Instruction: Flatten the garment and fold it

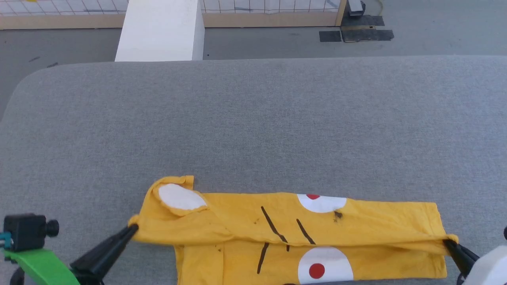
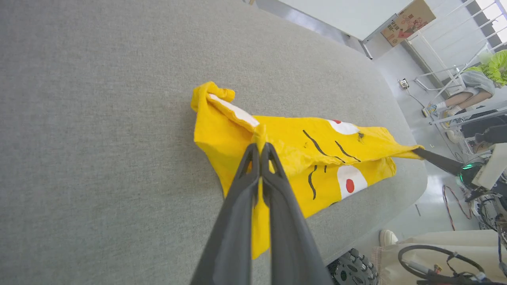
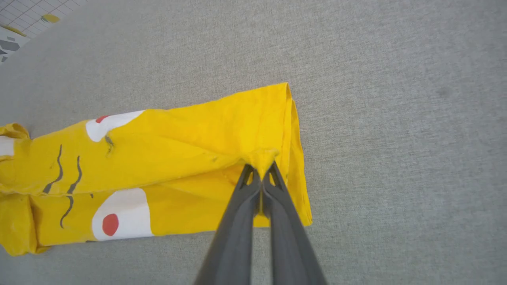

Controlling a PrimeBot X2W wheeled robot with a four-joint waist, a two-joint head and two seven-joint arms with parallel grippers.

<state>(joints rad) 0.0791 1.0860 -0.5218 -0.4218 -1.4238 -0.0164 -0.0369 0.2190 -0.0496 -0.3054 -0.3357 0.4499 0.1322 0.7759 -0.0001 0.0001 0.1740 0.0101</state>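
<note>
Nothing here can be read as a word, number or brand. In the left wrist view a cardboard box (image 2: 408, 21) stands well beyond the far end of the garment (image 2: 301, 158). It carries dark and red printing on its face, too small and tilted to make out. The garment's own print is shapes alone: white ovals, red dots and dark stripes.

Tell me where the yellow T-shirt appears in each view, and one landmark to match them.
Head view: the T-shirt, bottom centre, between the left gripper and the right gripper.
Left wrist view: T-shirt in the centre, running right from the left gripper's tips.
Right wrist view: T-shirt at left and middle, pinched near its end by the right gripper.
Shared landmark: the white oval with the whole red dot.
</note>
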